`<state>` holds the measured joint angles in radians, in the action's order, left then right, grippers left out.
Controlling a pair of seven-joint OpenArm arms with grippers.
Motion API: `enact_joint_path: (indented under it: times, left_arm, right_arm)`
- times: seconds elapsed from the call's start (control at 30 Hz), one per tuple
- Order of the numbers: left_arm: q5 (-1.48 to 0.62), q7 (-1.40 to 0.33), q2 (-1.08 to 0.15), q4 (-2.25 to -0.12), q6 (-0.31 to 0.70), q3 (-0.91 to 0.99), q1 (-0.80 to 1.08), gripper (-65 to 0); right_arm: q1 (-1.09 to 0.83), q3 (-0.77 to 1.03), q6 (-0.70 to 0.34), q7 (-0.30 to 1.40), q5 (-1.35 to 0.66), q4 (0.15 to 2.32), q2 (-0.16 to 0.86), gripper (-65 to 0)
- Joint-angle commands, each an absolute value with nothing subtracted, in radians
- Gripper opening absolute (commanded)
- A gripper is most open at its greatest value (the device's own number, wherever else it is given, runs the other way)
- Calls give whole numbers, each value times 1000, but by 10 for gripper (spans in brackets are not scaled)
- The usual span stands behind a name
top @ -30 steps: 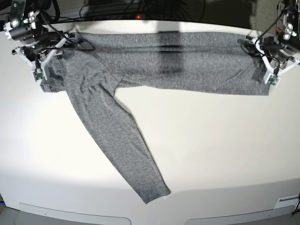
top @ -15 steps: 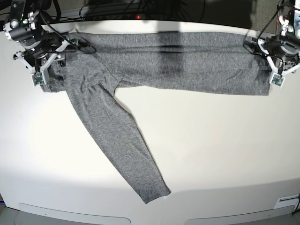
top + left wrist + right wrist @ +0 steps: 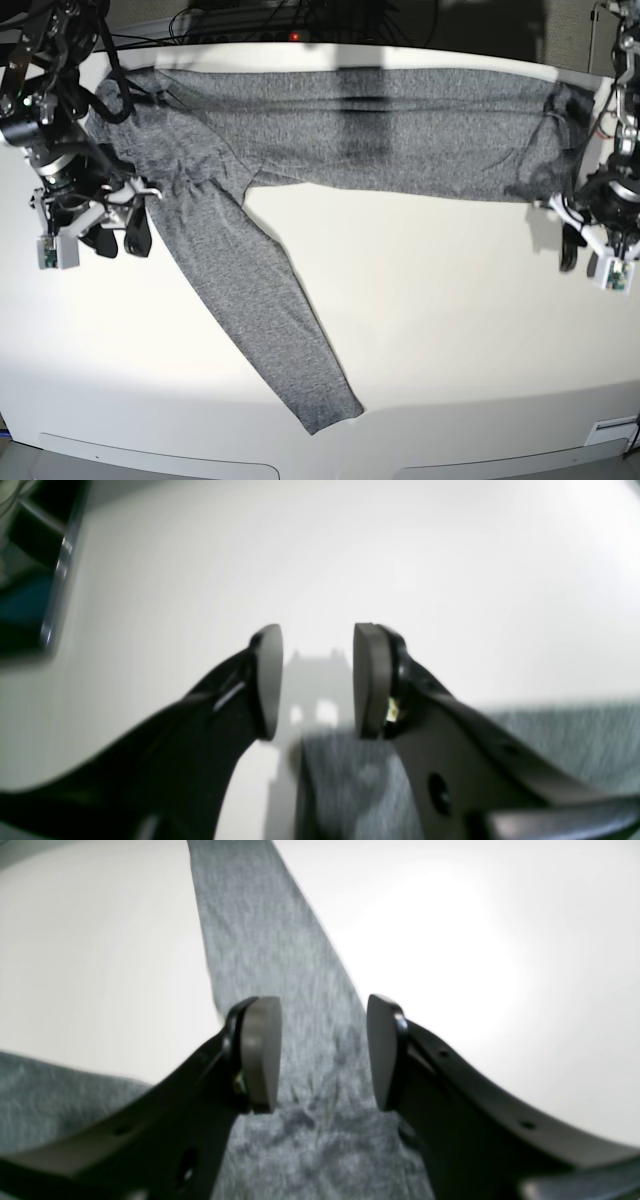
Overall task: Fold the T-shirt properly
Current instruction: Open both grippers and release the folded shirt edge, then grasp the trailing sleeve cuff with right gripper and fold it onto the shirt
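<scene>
The T-shirt (image 3: 380,130) lies spread along the far side of the white desk (image 3: 450,320), its body a wide band from one arm to the other, with 1 long sleeve (image 3: 255,300) running diagonally toward the near edge. Both grippers hang well above the desk with jaws spread and nothing between the pads: the right gripper (image 3: 322,1055) over the top of that sleeve, the left gripper (image 3: 315,680) just off the hem corner (image 3: 345,780), which shows below its fingertips. The step in hand looks like choosing fresh hold points for the next fold. To do it well, each gripper should come straight down on an edge, catching every layer there, and pinch firmly; thin knit slips and bunches easily. The loose sleeve probably wants laying across the body first, so the right gripper should take it and carry it flat, without dragging the body.
</scene>
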<state>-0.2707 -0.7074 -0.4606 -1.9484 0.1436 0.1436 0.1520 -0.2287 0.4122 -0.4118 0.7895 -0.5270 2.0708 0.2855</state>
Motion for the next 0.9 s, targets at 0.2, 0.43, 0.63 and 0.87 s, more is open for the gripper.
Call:
enact_joint_path:
  times: [0.2, 0.43, 0.63, 0.87]
  left_arm:
    - [-347, -636, -364, -1962, 194, 148, -19, -422]
    - [-350, -689, -325, -1963, 205, 147, -17, -422]
    - [-350, -761, -324, -1963, 207, 147, -11, -422]
    - [-350, -775, -324, -1963, 206, 147, -11, -422]
  right_arm:
    - [-128, 418, -414, 745, -535, 2077, 262, -363]
    - [85, 340, -416, 662, -526, 1875, 196, -363]
    - [362, 153, -415, 601, -362, 1427, 137, -364]
    - [660, 30, -408, 444, -115, 847, 48, -602]
